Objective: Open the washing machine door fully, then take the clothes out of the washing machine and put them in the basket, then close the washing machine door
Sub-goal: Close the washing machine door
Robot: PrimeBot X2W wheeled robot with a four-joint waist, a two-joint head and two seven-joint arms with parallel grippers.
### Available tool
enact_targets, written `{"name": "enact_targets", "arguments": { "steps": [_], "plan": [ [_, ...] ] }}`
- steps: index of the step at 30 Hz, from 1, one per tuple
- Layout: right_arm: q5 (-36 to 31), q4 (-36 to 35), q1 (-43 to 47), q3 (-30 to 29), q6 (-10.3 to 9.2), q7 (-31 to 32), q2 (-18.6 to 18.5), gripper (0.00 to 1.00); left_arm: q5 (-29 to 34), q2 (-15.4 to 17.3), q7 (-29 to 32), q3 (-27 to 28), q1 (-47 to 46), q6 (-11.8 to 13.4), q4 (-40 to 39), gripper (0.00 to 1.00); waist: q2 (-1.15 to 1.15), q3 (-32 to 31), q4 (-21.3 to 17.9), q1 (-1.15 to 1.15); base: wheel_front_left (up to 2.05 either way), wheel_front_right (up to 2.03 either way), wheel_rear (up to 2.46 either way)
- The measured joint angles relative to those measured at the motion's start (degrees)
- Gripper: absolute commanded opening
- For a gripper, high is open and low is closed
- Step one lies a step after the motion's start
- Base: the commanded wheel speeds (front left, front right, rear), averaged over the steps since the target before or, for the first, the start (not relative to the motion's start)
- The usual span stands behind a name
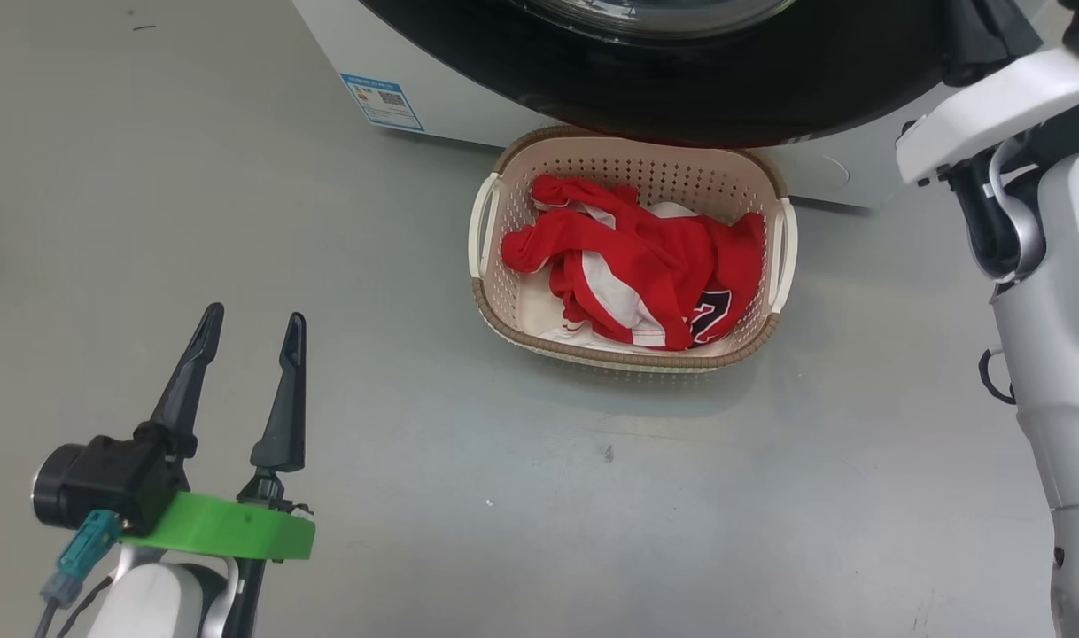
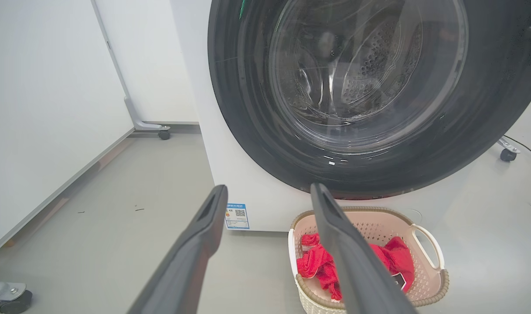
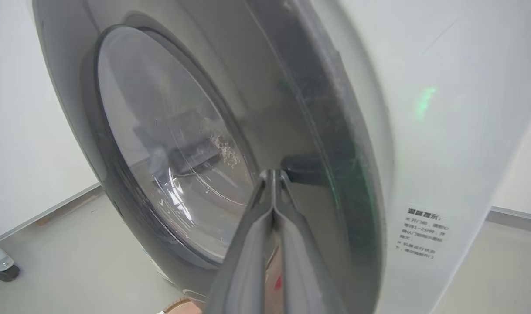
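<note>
- The door (image 2: 248, 113) is ajar, its right side standing out from the front of the washer (image 1: 469, 97). Its glass bowl (image 2: 357, 74) shows the steel drum behind it.
- The basket (image 1: 628, 359) stands on the floor (image 1: 415, 461) just before the washer, under the door's lower edge.
- The clothes (image 1: 646, 257) lie heaped in the basket: red cloth with white trim, and part of a black-and-white number at the near right.
- A blue label (image 1: 382, 100) sits low on the washer's front, left of the basket.
- The right gripper (image 3: 273, 174) has its two fingers pressed together with nothing between them. Its tips are at the door's face near the rim, beside a dark recess (image 3: 302, 170). Whether they touch the door is unclear.
- The right arm (image 1: 1036, 266) reaches up along the right of the head view, toward the door.
- The left gripper (image 1: 254, 315) is low at the left, well apart from the basket. Its fingers are spread wide, hold nothing and point toward the washer.
- A white panel on castors (image 2: 52, 109) stands left of the washer.
</note>
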Motion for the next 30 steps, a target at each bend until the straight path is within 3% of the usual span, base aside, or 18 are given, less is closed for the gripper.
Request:
{"name": "enact_targets", "arguments": {
  "steps": [14,30],
  "plan": [
    [0.57,6.83,-7.92,-2.45,-1.10,-1.75,-1.26,0.00,0.01,-0.70,-0.52,-0.05,-1.50,-0.78,1.45,1.00,0.00,0.80,0.87,0.00,0.00,0.00,0.00],
    [0.46,13.68,-9.88,-2.19,-1.18,-5.00,-1.44,0.00,0.60,-1.55,-1.00,-0.18,-2.40,-1.30,3.02,1.00,0.00,0.16,1.77,0.00,0.00,0.00,0.00]
  ]
}}
